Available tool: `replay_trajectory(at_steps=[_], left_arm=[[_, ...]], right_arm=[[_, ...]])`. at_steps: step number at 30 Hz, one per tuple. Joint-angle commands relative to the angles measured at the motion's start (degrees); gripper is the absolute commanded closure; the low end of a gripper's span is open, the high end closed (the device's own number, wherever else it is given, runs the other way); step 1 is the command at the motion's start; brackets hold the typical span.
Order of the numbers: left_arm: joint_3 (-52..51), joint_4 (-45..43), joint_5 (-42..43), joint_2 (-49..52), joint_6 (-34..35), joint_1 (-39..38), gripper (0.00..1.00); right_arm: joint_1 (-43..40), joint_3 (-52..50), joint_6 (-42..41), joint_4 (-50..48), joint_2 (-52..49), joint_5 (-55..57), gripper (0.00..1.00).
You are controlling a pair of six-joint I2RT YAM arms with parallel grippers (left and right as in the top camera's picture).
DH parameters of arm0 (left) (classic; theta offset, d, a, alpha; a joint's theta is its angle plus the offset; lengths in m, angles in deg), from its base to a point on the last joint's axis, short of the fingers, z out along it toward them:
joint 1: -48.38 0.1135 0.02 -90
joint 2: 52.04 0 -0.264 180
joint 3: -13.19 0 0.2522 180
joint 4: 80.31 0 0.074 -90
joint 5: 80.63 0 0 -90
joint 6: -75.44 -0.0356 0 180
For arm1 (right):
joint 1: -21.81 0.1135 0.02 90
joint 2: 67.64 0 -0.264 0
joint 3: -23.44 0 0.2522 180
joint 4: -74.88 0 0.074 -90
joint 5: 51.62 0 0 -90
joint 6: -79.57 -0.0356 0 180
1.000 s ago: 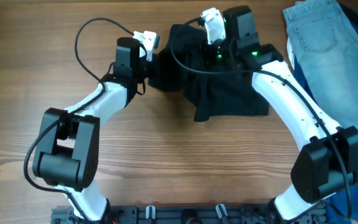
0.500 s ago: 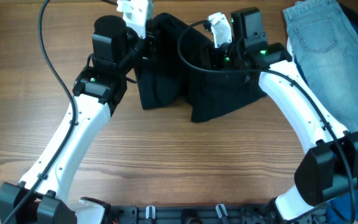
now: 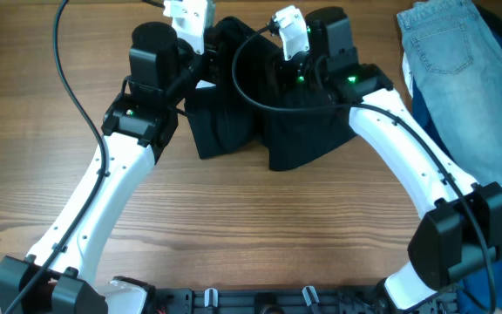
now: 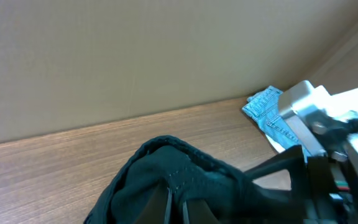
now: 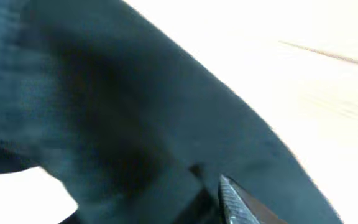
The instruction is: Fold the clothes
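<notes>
Lately changed: right gripper (image 3: 288, 77) has opened wider.
Black garment (image 3: 303, 139): far side of the table (image 3: 234, 227), hanging bunched between both arms.
Left jaws: clenched on cloth.
Right jaws: cannot tell; view blurred.
Meaning: halves likely being brought together; no flat fold yet.
Jeans (image 3: 443, 52): waiting at right.

Left gripper (image 3: 201, 42) and right gripper (image 3: 293, 63) tips buried in black garment (image 3: 308, 139); jeans (image 3: 447, 52) cropped; right wrist view blurred.
</notes>
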Motion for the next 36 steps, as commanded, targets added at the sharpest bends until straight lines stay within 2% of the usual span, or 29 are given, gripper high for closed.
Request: replay_trajectory(at_steps=[1, 9, 12, 18, 23, 31, 36], left_arm=[[1.5, -0.6, -0.4, -1.1, 0.3, -0.2, 0.96], [1.5, -0.2, -2.7, -1.5, 0.4, -0.2, 0.96], [1.5, 0.9, -2.9, -1.5, 0.4, -0.2, 0.96], [1.5, 1.1, -2.9, -1.5, 0.4, -0.2, 0.96], [1.5, 1.1, -2.9, -1.5, 0.4, -0.2, 0.96], [1.5, 2.4, -2.9, -1.5, 0.4, -0.2, 0.96], [1.5, 2.4, -2.9, -1.5, 0.3, -0.2, 0.96]], right_arm=[[-1.9, 0.7, -1.2, 1.6, -2.1, 11.6, 0.54], [-11.3, 0.3, -1.7, 4.2, -3.1, 12.2, 0.55], [-14.4, 0.3, -1.0, 4.9, -5.2, 6.4, 0.55], [-13.0, 0.3, -0.8, 6.4, -8.8, -1.6, 0.55], [-11.7, 0.3, -2.3, 11.3, -12.3, -2.3, 0.55], [-11.8, 0.3, -4.0, 19.8, -14.2, 2.0, 0.54], [-13.6, 0.3, -8.2, 19.6, -14.4, 13.7, 0.56]])
